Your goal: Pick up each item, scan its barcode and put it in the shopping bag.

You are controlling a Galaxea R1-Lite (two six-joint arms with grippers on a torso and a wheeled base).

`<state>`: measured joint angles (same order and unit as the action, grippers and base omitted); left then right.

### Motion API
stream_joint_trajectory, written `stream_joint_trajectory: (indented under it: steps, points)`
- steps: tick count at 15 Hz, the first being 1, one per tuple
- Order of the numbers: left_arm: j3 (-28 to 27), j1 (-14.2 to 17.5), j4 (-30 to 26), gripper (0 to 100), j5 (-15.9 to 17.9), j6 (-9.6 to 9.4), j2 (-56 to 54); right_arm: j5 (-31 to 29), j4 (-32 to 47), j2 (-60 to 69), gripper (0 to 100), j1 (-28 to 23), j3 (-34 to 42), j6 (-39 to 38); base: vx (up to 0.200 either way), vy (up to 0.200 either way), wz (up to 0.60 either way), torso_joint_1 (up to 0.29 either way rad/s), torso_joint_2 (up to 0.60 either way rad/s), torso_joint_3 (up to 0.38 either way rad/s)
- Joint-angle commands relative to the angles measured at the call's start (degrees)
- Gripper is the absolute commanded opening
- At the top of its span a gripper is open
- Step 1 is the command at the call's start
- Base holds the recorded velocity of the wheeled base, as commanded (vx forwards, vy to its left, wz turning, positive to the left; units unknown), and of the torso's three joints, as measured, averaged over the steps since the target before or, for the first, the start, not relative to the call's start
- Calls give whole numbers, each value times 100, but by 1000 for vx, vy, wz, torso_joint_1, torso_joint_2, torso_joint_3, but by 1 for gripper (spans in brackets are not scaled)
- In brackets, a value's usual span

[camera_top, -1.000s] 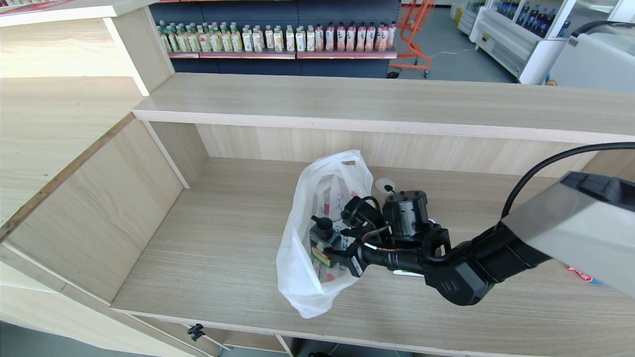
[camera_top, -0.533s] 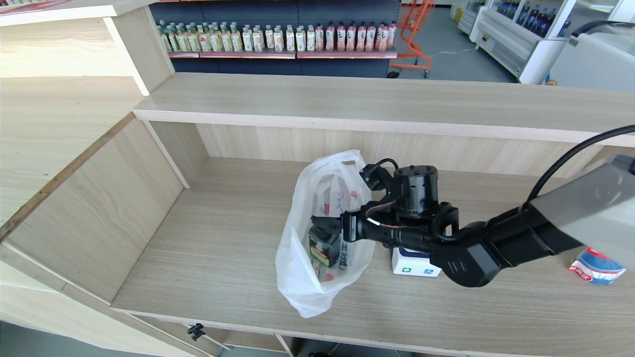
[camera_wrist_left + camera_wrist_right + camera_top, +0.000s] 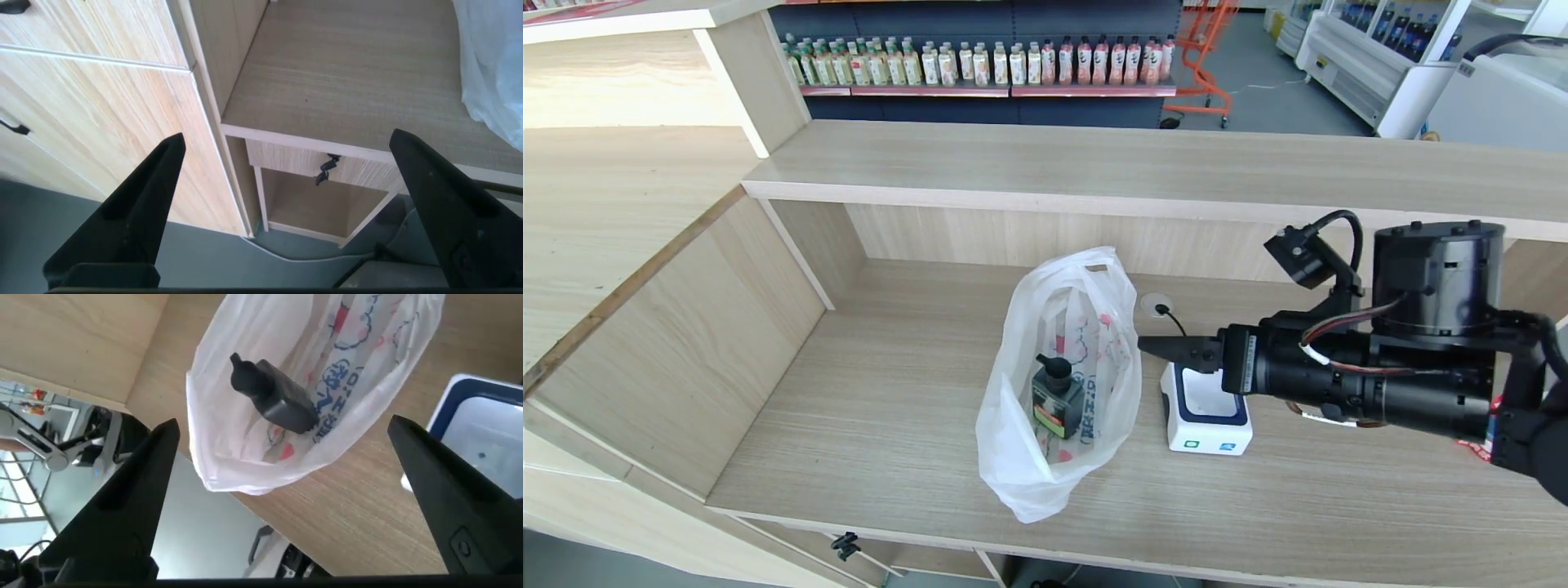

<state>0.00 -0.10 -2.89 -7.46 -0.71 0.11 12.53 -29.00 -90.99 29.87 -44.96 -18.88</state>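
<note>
A white plastic shopping bag (image 3: 1021, 441) stands open on the lower counter, and a dark pump bottle (image 3: 1056, 397) with a green and red label rests inside it. My right gripper (image 3: 1156, 346) hovers open just right of the bag's rim, above the white and blue scanner (image 3: 1207, 420). The right wrist view looks down between the spread fingers of the right gripper (image 3: 283, 423) at the bottle (image 3: 274, 396) lying in the bag (image 3: 245, 469), with the scanner (image 3: 482, 433) beside it. My left gripper (image 3: 288, 139) is open, held high near the counter's front left corner.
A red and blue packet (image 3: 1472, 448) lies on the counter at the far right, mostly behind my right arm. A round cable port (image 3: 1157, 305) sits behind the scanner. A raised wooden ledge (image 3: 1094, 163) runs along the back, and a side wall (image 3: 686, 343) closes the left.
My right gripper let go of the pump bottle inside the bag, then drew back up and to the right, uncovering the scanner. The bottle stays in the bag.
</note>
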Motion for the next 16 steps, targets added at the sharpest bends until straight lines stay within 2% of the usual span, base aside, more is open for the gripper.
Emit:
stream_joint_trajectory:
  steps: [1,5,7,10,13,16]
  points:
    - [0,1,-1,100,-1,0,-2,-23,35,767,100,-271,470,183,0,0,0,0,0,0]
    - [0,1,-1,100,-1,0,-2,-32,44,916,100,-491,778,201,0,0,0,0,0,0]
    - [0,1,-1,100,-1,159,7,-32,44,925,100,-587,813,201,-200,0,0,2,2,2]
    - [0,1,-1,100,-1,150,-2,-32,44,925,100,-719,813,210,-200,0,0,7,1,2]
    - [0,1,-1,100,-1,167,7,-32,44,925,100,-842,787,210,0,0,0,0,0,0]
    - [0,1,-1,100,8,141,7,-357,44,908,100,-1088,637,139,0,-200,0,6,1,4]
